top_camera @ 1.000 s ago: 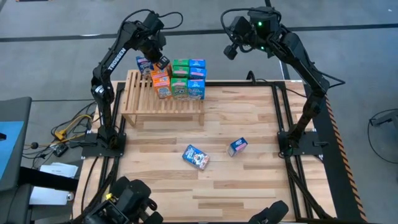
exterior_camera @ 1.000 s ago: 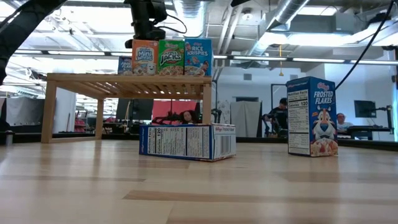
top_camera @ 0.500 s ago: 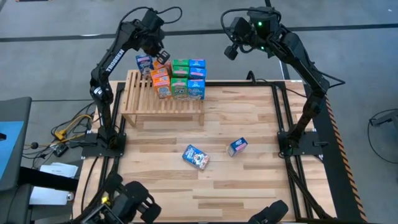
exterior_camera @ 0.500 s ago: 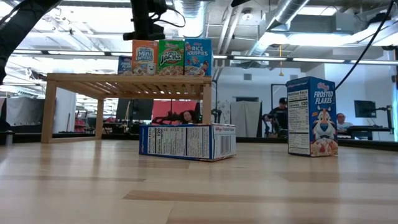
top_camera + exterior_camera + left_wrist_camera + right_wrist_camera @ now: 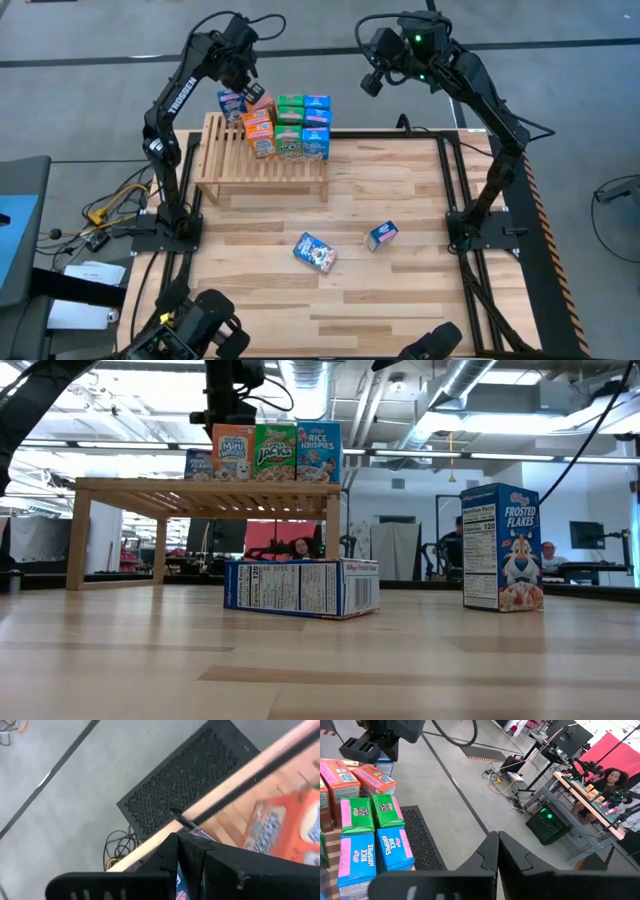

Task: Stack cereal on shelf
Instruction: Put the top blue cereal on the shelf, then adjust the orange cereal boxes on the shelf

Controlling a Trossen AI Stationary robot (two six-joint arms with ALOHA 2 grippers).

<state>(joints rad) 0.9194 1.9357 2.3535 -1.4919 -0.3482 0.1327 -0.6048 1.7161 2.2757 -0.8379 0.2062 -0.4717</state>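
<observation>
A plank tabletop [image 5: 400, 290] carries a slatted wooden shelf [image 5: 225, 160] at 11 o'clock, cereal boxes [image 5: 290, 125] stacked upon it; two more boxes [image 5: 314, 252] [image 5: 382, 235] lie near centre.

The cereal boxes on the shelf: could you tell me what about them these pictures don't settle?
- Back-row count: in the low view the front boxes on the shelf hide those behind.
- Blue box at the far left: partly covered by the left gripper in the high view.
- Orange box: print blurred in the left wrist view.
</observation>
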